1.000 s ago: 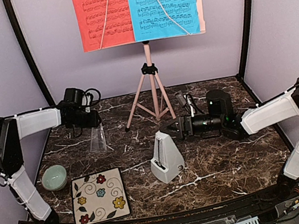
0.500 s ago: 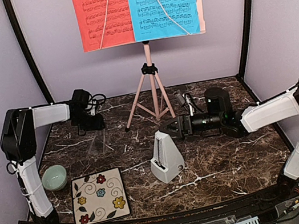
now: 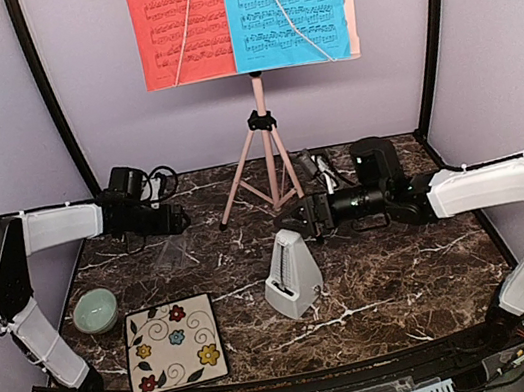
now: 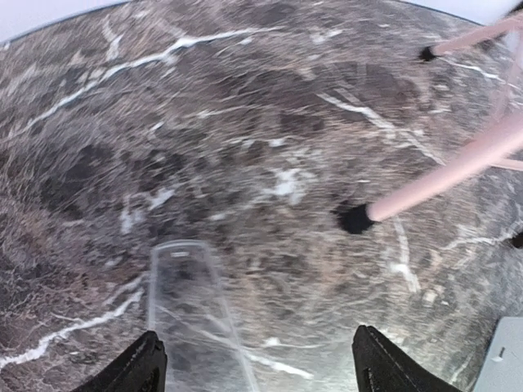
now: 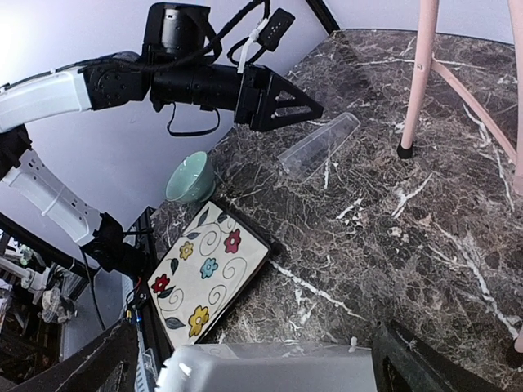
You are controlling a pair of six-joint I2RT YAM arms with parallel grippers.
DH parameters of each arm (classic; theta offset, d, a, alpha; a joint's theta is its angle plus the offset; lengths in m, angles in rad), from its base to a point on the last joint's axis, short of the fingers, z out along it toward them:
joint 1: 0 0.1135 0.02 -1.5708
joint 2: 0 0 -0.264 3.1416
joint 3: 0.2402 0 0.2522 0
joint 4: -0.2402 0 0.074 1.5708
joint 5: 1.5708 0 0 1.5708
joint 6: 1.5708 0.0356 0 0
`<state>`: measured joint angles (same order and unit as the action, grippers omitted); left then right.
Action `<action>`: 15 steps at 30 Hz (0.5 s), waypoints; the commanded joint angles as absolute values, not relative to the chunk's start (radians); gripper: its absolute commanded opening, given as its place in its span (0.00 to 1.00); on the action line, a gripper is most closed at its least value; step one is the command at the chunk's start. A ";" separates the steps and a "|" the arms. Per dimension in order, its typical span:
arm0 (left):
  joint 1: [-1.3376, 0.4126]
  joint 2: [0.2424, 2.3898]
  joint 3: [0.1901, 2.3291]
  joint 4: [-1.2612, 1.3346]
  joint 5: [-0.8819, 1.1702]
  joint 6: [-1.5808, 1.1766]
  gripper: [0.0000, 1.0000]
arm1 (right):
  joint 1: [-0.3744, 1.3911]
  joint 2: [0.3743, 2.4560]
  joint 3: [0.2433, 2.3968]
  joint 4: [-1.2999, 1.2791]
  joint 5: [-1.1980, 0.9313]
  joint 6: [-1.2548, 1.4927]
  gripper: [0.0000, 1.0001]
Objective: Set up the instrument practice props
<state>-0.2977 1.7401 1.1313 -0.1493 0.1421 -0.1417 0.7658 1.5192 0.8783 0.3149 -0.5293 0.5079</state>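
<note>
Watching left end effector go from narrow to wide above clear plastic metronome cover lying on dark marble table. My right end effector wide, just behind small white pyramid metronome, which stands free before pale pink tripod music stand; I judge setup nearly done.

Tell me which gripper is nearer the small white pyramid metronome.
Right. The right gripper hovers just behind the metronome; the left gripper is well off to its left.

Your pink music stand stands upright at far centre, red sheet left, blue sheet right; white metronome upright nearer.
</note>
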 commanded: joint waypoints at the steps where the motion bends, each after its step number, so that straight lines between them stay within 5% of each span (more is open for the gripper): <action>1: -0.377 1.630 1.040 -0.034 0.168 -0.113 0.80 | 0.774 1.450 0.943 0.275 -0.519 0.477 1.00; 15: -0.642 1.464 0.687 0.296 0.275 -0.111 0.66 | 0.775 1.269 0.634 0.180 -0.421 0.463 0.97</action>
